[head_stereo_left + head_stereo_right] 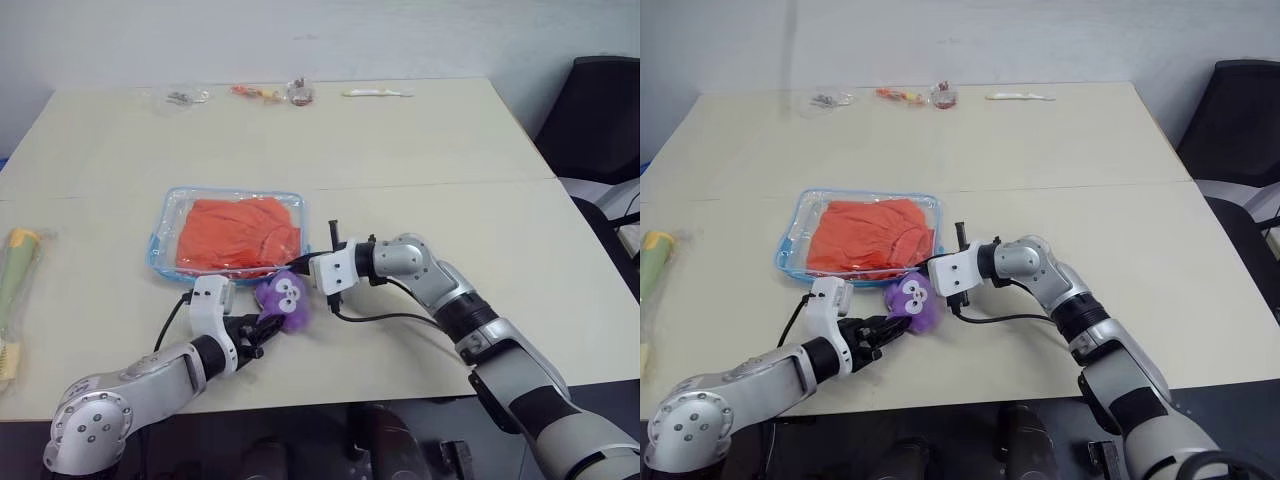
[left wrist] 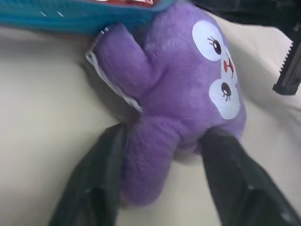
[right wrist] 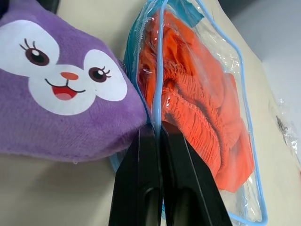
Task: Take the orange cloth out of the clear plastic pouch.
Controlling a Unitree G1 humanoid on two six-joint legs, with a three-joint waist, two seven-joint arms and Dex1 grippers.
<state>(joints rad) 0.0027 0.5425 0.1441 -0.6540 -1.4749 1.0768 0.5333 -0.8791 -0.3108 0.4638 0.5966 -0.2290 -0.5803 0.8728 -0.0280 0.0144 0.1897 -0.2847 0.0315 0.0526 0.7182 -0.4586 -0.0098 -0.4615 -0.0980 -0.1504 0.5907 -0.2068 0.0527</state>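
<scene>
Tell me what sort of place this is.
Probably an office or lab workroom: two plain beige tables pushed together, a black office chair at the side, and a bare pale wall behind. Small test items lie about, such as a purple plush toy.

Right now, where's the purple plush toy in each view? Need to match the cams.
Left eye: purple plush toy at the near edge of the clear pouch, between both grippers.
Right eye: same spot.
Left wrist: between the left gripper's fingers, blue trim behind.
Right wrist: beside the pouch.
Shared landmark: the pouch's blue trim.
</scene>
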